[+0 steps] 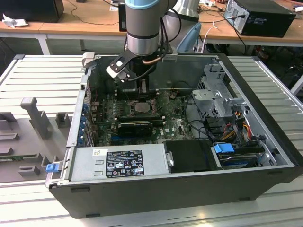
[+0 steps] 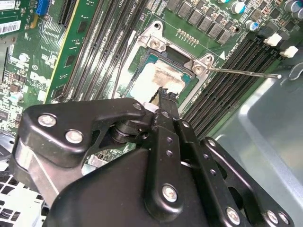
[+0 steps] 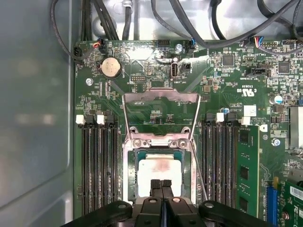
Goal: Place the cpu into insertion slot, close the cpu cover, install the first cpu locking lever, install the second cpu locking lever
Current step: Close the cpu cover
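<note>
The cpu (image 3: pixel 158 171) lies flat in the insertion slot (image 3: pixel 129 176), pale face up with a smeared patch; it also shows in the second wrist view (image 2: pixel 156 78) and the exterior view (image 1: pixel 141 108). The cpu cover (image 3: pixel 160 96) stands flipped open beyond the socket, with the board visible through its window. My gripper (image 3: pixel 161 183) is shut, its two fingertips pressed together with nothing between them, right over the near edge of the cpu (image 2: pixel 163 96). A thin locking lever (image 2: pixel 241 72) sticks out sideways from the socket corner, unlatched; it also shows as a rod (image 3: pixel 199 175) beside the socket.
Long black memory slots (image 3: pixel 97 165) flank the socket on both sides. A coin battery (image 3: pixel 111 67) and cables (image 3: pixel 189 19) lie beyond the cover. The case wall (image 3: pixel 33 118) rises close by. In the exterior view a drive cage (image 1: pixel 215 94) and power supply (image 1: pixel 118 161) border the board.
</note>
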Controlling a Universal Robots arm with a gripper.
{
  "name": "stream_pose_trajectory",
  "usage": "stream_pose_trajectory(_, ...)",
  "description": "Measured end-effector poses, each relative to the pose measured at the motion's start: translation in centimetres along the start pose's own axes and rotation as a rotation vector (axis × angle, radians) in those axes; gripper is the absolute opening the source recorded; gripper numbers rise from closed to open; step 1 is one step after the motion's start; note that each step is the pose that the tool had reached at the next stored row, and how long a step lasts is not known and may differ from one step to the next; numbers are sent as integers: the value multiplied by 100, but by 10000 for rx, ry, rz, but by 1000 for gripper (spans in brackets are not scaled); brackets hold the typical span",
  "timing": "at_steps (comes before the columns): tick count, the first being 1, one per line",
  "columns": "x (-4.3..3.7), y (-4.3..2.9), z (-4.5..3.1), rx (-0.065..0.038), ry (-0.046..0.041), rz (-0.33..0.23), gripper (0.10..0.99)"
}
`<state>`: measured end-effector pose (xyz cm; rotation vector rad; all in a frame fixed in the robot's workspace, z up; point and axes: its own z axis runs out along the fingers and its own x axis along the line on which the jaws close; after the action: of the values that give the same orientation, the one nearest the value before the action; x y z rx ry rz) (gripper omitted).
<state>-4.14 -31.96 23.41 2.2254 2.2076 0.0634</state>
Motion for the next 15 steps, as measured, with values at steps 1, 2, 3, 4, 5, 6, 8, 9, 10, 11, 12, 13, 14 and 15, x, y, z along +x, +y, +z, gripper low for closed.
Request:
stream_pose_trajectory(1, -1, 17, 0, 15, -3, 3, 106)
stream_pose_trajectory(2, -5, 41, 0, 16, -3, 6, 106)
stream_pose_trajectory(3, -7, 56, 1, 17, -3, 13, 106)
stream_pose_trajectory(4, -7, 66, 1, 17, -4, 18, 106)
stream_pose_trajectory(5, -7, 75, 1, 17, -5, 21, 106)
stream_pose_trajectory(6, -7, 100, 2, 17, -4, 24, 106)
stream_pose_trajectory(8, -7, 173, 4, 26, -4, 22, 106)
stream_pose_trajectory(9, -6, 174, -4, 29, -6, 24, 106)
stream_pose_trajectory(10, -5, 174, -14, 28, -4, 24, 106)
stream_pose_trajectory(11, -5, 174, -26, 27, -3, 24, 106)
stream_pose_trajectory(12, -5, 175, -41, 29, -5, 24, 106)
stream_pose_trajectory(13, -5, 177, -43, 28, -2, 23, 106)
stream_pose_trajectory(14, -5, 185, -43, 29, -1, 21, 106)
stream_pose_trajectory(15, -5, 196, -43, 36, -2, 24, 106)
